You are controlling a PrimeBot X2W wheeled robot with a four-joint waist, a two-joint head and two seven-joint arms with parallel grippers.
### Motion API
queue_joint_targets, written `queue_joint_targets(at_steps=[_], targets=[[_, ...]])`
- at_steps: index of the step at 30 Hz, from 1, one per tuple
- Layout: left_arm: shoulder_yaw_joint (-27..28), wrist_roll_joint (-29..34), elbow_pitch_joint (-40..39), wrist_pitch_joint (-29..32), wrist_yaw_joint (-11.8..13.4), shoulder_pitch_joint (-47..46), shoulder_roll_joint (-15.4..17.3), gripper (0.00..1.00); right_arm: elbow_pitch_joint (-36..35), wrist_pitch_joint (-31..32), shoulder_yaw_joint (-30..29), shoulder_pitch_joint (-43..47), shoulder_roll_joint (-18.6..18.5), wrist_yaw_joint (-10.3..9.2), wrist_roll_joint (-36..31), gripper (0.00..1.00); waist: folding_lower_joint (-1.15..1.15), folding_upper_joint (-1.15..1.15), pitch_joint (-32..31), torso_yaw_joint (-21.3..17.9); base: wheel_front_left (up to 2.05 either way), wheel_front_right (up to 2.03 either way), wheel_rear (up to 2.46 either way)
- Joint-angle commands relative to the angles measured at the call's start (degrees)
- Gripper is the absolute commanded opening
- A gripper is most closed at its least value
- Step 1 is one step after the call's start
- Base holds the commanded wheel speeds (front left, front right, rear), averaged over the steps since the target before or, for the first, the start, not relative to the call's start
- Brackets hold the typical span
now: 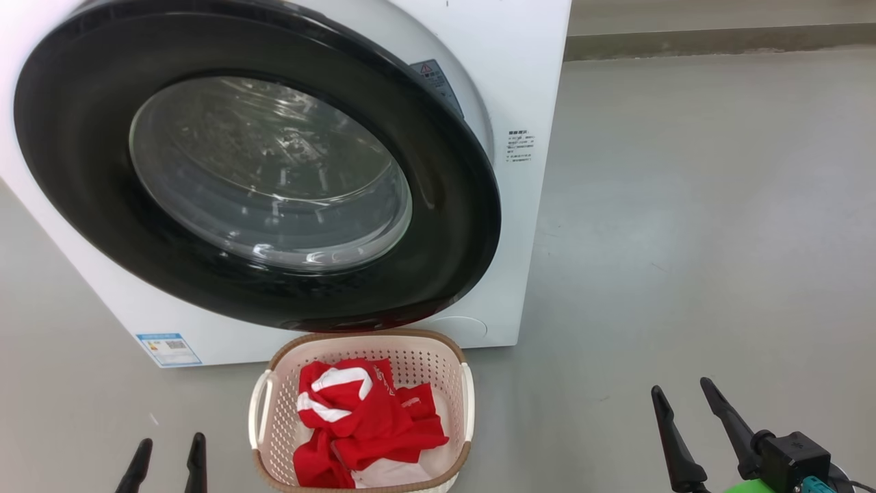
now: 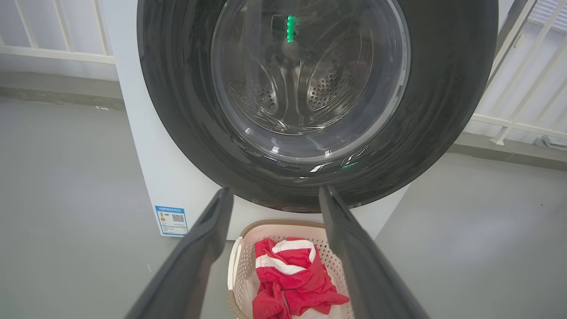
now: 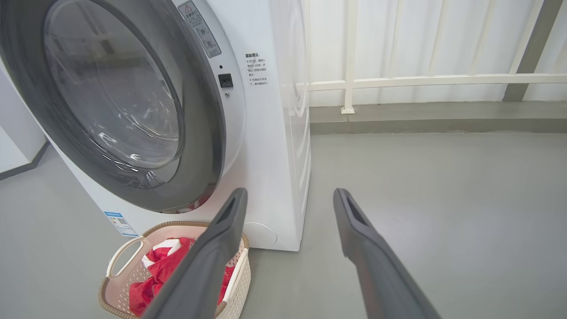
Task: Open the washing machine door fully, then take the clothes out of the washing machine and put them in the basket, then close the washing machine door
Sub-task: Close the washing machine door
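Hanging low at the near edge of the head view, the left gripper [image 1: 172, 439] and the right gripper [image 1: 681, 387] both have their fingers spread apart and hold nothing. They sit well apart from the machine, the left one near the basket's left side. The basket [image 1: 417, 356] stands on the grey floor [image 1: 684, 205] just in front of the washing machine [image 1: 534, 82], right under the lower rim of the door. That spot likely keeps the carry from the drum short. The clothes [image 1: 369, 424], red with white trim, lie heaped inside it, over some white cloth at the near end. The washing machine door [image 1: 260, 171] lies across the opening, and no red cloth shows on the steel drum behind its glass in the left wrist view, so the unloading looks done. In the right wrist view the small dark lock slot [image 3: 225, 80] on the white front shows just beside the door's right rim. Whether the door is latched or only swung nearly shut cannot be told. If it is ajar, a push on its right rim would finish the task.
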Motion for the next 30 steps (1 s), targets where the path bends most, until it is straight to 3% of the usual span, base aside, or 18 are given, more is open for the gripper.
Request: queue_joint_targets(at_steps=[1,2,5,20,30], targets=[[1.7,0.8,-1.4,-0.5,-0.3,-0.6,0.6,1.0,-1.6,-0.4,1.0,-1.0,-0.3,0.35,-0.5,1.0,0.0,0.0,0.0,0.2,0.0,0.0,0.0],[1.6,0.8,-1.4,-0.5,-0.3,-0.7,0.6,1.0,-1.6,-0.4,1.2,-1.3,-0.3,0.35,-0.4,0.53,0.0,0.0,0.0,0.3,0.0,0.0,0.0],[1.0,1.0,-1.6,-0.5,-0.3,-0.8,0.5,1.0,-1.7,-0.4,1.9,-2.6,-0.3,0.35,0.0,0.0,0.0,0.0,0.3,0.8,0.0,0.0,0.0],[-0.2,1.8,-3.0,-0.5,-0.3,-3.7,-1.0,1.0,0.1,-0.4,7.5,-16.1,-0.2,0.35,1.1,0.0,0.0,0.0,5.3,6.1,0.0,0.0,0.0],[-2.7,0.6,-2.8,-0.5,-0.3,-9.8,-2.2,1.0,4.3,-0.4,8.1,-27.7,-0.2,0.35,0.5,0.0,0.0,0.0,13.7,10.7,0.0,0.0,0.0]])
